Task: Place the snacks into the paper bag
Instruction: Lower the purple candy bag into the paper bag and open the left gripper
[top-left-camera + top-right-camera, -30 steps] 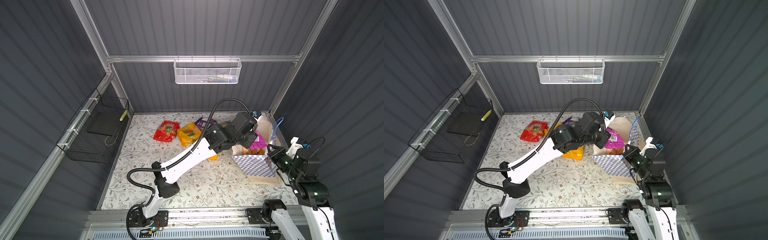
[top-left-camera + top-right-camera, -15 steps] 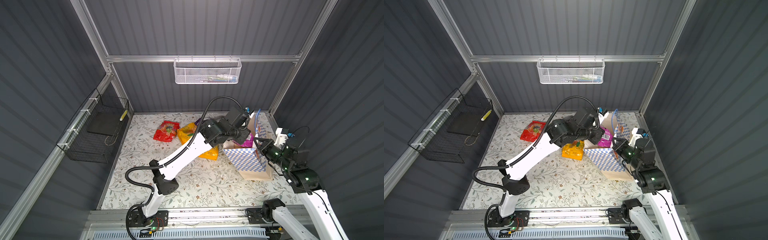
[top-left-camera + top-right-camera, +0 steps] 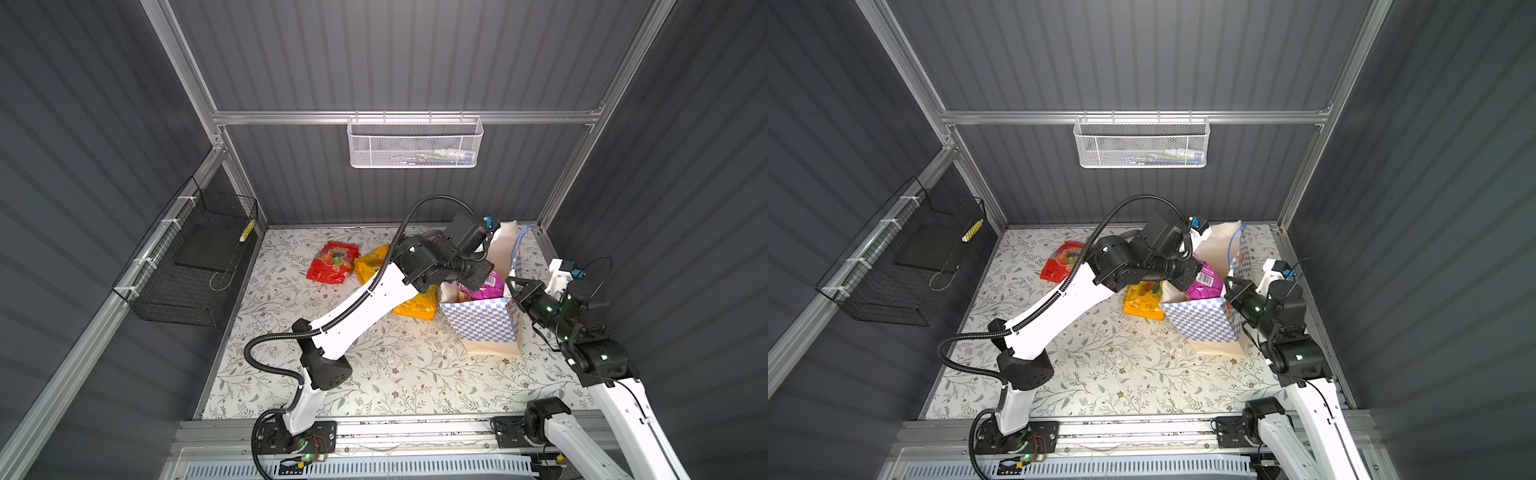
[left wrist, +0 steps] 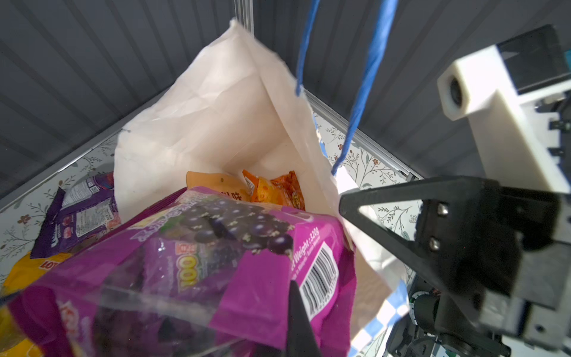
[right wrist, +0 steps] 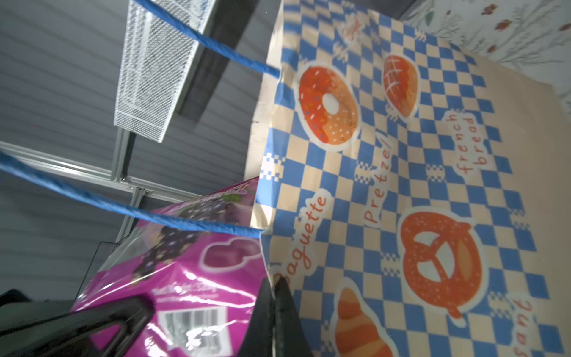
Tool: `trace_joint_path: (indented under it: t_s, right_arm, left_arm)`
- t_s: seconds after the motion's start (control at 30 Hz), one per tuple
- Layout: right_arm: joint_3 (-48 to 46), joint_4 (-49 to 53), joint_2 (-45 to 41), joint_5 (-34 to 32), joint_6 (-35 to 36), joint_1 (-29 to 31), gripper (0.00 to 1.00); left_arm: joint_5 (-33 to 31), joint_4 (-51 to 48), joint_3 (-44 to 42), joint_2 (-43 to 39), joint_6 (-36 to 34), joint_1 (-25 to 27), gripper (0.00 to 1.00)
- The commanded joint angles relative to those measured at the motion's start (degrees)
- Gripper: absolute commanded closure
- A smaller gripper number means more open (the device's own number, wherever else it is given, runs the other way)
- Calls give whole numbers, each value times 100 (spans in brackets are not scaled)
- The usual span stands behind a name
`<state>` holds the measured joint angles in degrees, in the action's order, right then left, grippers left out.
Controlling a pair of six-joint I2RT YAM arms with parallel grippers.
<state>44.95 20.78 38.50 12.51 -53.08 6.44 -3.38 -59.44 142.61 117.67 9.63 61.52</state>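
The paper bag stands upright at the right of the floor, its mouth open. My right gripper is shut on the bag's rim beside a blue cord handle. My left gripper is shut on a purple packet, which hangs over the bag's mouth. Inside the bag lie orange packets and a pale-orange pouch. On the floor lie a red packet, yellow packets and another purple packet.
A white mesh basket hangs on the back wall. A black wire basket hangs on the left wall. The bag stands close to the right wall and the back corner post. The left arm stretches across the floor's middle.
The right gripper has moved left and farther back with the bag's rim, shifting the bag leftward. The left gripper has shifted left with the purple packet, still over the bag's mouth.
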Motion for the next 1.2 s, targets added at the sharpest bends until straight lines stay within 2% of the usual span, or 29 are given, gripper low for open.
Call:
trace_joint_path:
  t_s: [0.0,0.17,0.33,0.5,0.7,0.93,1.1,1.17]
  right_arm:
    - [-214,386,-204,102,270,-142,100]
    - [-288,759,-584,-153,563,-184,100]
    - [-310,1005,-742,-131,727,-236,100]
    - [-350,1167,-864,-262,788,-309,100]
    - [-303,1325,-975,-441,891,-345,100]
    - [-128,1593,-1169,-769,1018,-345,100]
    - [-124,1648,-1251,-878,1010,-347,100]
    - [-164,1641,-1271,-917,1001,-345,100]
  left_arm:
    - [274,201,44,-113,-53,36,100]
    - [448,239,-15,-38,-40,36,100]
    - [500,170,366,351,-32,36,100]
    - [888,18,575,599,20,127,100]
    - [189,-210,1014,879,-612,798,100]
    - [-106,-74,513,1004,-614,975,100]
    - [-212,-161,568,1342,-516,997,100]
    - [-191,-154,638,1413,-495,997,88]
